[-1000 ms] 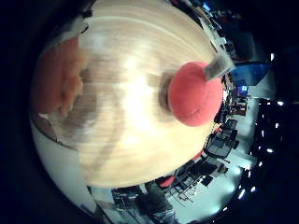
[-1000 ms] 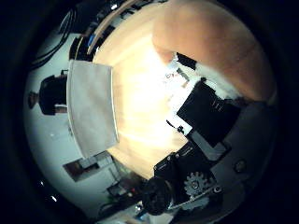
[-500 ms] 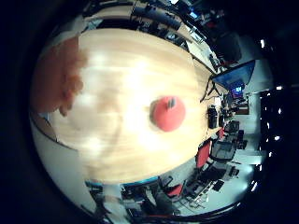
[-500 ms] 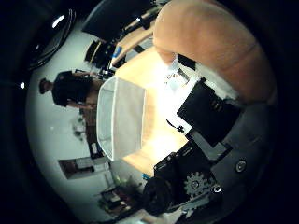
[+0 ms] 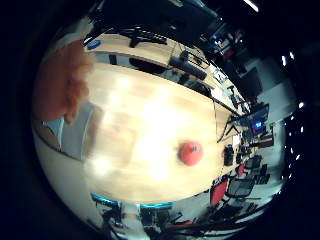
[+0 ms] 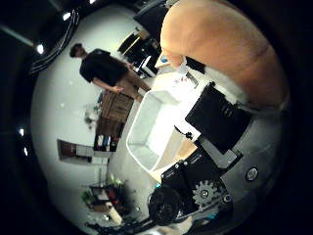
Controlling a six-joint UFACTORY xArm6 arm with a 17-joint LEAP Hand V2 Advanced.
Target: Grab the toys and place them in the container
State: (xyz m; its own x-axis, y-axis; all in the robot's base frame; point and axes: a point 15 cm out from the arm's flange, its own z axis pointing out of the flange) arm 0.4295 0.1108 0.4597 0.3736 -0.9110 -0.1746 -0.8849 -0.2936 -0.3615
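My hand shows its black and white fingers in the thumb side palm view, curled on a soft orange toy that sits close against the palm. The same orange toy fills one edge of the little finger side palm view. A round red toy lies on the light wooden table, far below the palm and away from the hand. A white open container stands on the table beside the hand.
The table is long with rounded edges. Office chairs and a monitor stand beyond its far side. More desks and shelves line the room around it.
The palm has risen well above the table, so the red toy looks smaller and farther and the open inside of the container has come into view. The orange toy has stayed against the palm throughout.
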